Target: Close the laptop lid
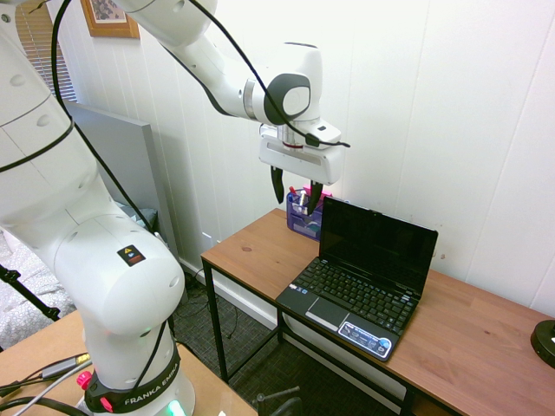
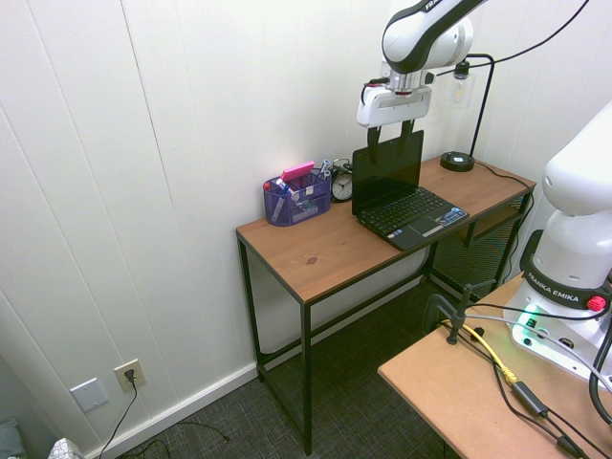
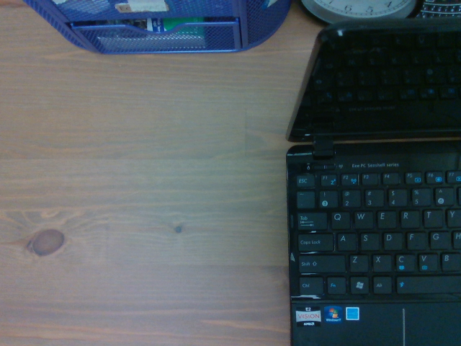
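Note:
A small black netbook sits open on the wooden table (image 1: 260,247). Its keyboard (image 1: 364,295) faces the front edge. The laptop lid (image 1: 377,243) stands upright, its dark screen reflecting the keys in the wrist view, where the lid (image 3: 382,79) shows above the keyboard (image 3: 374,238). My gripper (image 1: 295,192) hangs open in the air above the lid's left end, fingers pointing down, touching nothing. From the other side the gripper (image 2: 394,137) hovers just over the lid's top edge (image 2: 387,143).
A blue mesh organiser (image 1: 303,215) with pens stands behind the laptop's left side, next to a small clock (image 2: 341,185). A black lamp base (image 1: 545,340) sits at the table's right end. The white panelled wall runs close behind.

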You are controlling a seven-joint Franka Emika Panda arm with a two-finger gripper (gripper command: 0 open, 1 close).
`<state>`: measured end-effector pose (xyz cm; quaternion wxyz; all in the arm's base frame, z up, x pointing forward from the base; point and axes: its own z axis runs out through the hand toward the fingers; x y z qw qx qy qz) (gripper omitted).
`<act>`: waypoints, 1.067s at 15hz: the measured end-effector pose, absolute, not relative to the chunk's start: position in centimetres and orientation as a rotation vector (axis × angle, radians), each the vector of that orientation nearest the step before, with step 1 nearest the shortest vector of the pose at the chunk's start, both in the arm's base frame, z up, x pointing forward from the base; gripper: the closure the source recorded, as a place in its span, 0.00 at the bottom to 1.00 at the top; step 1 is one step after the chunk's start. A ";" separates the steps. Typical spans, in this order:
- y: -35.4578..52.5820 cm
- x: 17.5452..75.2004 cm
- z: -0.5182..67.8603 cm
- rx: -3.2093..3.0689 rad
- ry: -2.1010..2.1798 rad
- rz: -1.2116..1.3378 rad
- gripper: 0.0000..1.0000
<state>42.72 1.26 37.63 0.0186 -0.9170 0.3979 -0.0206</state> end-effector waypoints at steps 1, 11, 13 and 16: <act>1.3 42.7 37.6 -2.849 1.238 -0.061 0.00; -6.5 48.9 42.8 -2.766 1.475 -0.256 0.00; -7.7 51.9 41.5 -2.735 1.513 -0.284 0.00; -9.3 55.6 39.7 -2.696 1.564 -0.323 0.00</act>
